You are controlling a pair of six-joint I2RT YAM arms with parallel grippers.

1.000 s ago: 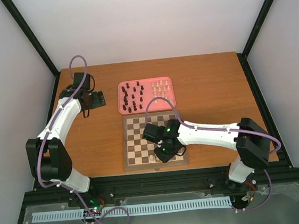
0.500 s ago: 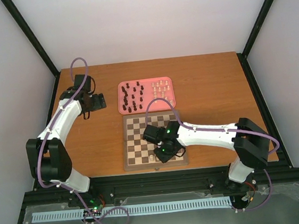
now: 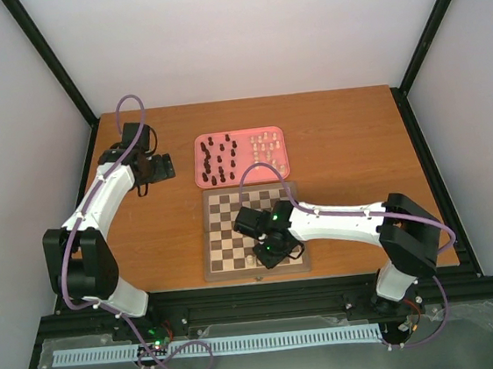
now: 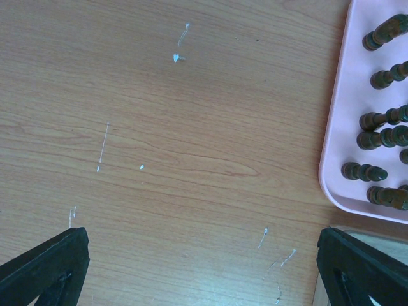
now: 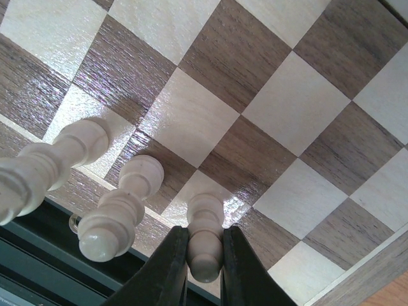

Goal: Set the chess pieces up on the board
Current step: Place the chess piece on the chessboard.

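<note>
One board (image 3: 232,217) and one pink tray (image 3: 247,175). Three cream-white chess pieces (image 5: 205,236) stand in the board's row nearest the counter's near edge. The tray's dark brown pieces (image 3: 217,159) and cream pieces (image 3: 266,145) are too small to count. Two arms (image 3: 338,221).

The wooden table (image 4: 191,127) fills most of the view and carries pale scratches (image 4: 102,146) toward 9 o'clock. At 3 o'clock the rounded edge of a pink tray (image 4: 341,127) enters, holding six or more dark chess pieces (image 4: 382,137). The left gripper (image 4: 203,245) is spread wide, with its black fingers (image 4: 44,264) at 7 and 5 o'clock and nothing between them.
</note>
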